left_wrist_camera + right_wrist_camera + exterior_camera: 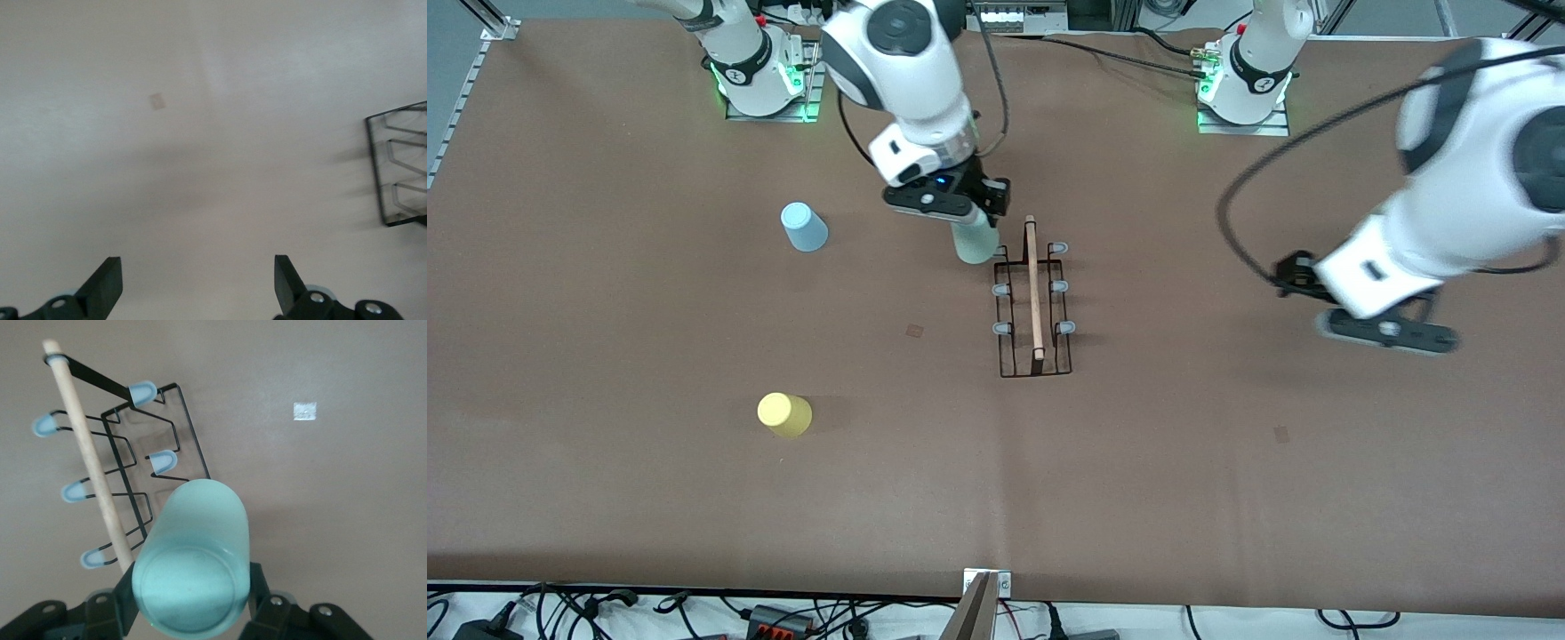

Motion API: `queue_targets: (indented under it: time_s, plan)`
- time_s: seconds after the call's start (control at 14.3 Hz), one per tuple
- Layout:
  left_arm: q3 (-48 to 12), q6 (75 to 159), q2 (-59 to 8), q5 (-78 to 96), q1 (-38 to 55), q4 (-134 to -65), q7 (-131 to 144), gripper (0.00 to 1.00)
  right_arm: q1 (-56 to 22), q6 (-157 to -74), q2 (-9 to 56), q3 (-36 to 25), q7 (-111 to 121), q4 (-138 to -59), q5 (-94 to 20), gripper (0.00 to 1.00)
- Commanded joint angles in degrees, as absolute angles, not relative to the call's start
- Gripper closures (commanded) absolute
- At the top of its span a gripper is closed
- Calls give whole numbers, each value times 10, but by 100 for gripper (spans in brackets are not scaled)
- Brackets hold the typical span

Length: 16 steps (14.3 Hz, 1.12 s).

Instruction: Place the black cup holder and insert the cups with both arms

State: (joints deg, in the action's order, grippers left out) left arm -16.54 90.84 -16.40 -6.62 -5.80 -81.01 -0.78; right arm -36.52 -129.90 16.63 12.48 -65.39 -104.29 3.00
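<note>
Black cup holder [1034, 298] upright mid-table, wooden handle on top, no cups on pegs yet. Right gripper [971, 216] over the rack's end nearest the arm bases, jaws pinching grey-green cup [974, 242]. Left gripper [198, 283] jaws spread, empty, hanging over bare table toward the left arm's end, moving. Blue cup [805, 227] and yellow cup [784, 414] untouched toward the right arm's end. Risks, judged: cup rim catching a peg tip [163, 461] or the wire, tipping or sliding the unsecured light rack; off-centre descent, cup missing peg.
</note>
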Motion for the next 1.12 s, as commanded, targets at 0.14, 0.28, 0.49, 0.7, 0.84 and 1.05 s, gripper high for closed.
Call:
queue_targets:
  time_s: [0.14, 0.28, 0.49, 0.7, 0.84, 1.05]
  plan:
    - [-164, 885, -128, -51, -112, -818, -109, 0, -371, -1321, 209, 123, -677, -1021, 60, 93]
    - [-106, 888, -92, -29, -84, -850, -122, 0, -374, -1321, 218, 123, -677, -1020, 60, 93]
    - [29, 893, -54, -4, 18, -893, -120, 0, -383, -1322, 234, 123, -678, -1013, 60, 82]
    - [63, 904, -28, -4, 52, -923, -62, 0, -387, -1322, 249, 123, -678, -1000, 59, 47]
    - [64, 912, -20, -13, 60, -933, 7, 0, -388, -1322, 259, 123, -677, -993, 60, 37]
    - [64, 936, -18, -12, 61, -935, 9, 0, -388, -1322, 260, 122, -677, -993, 60, 0]
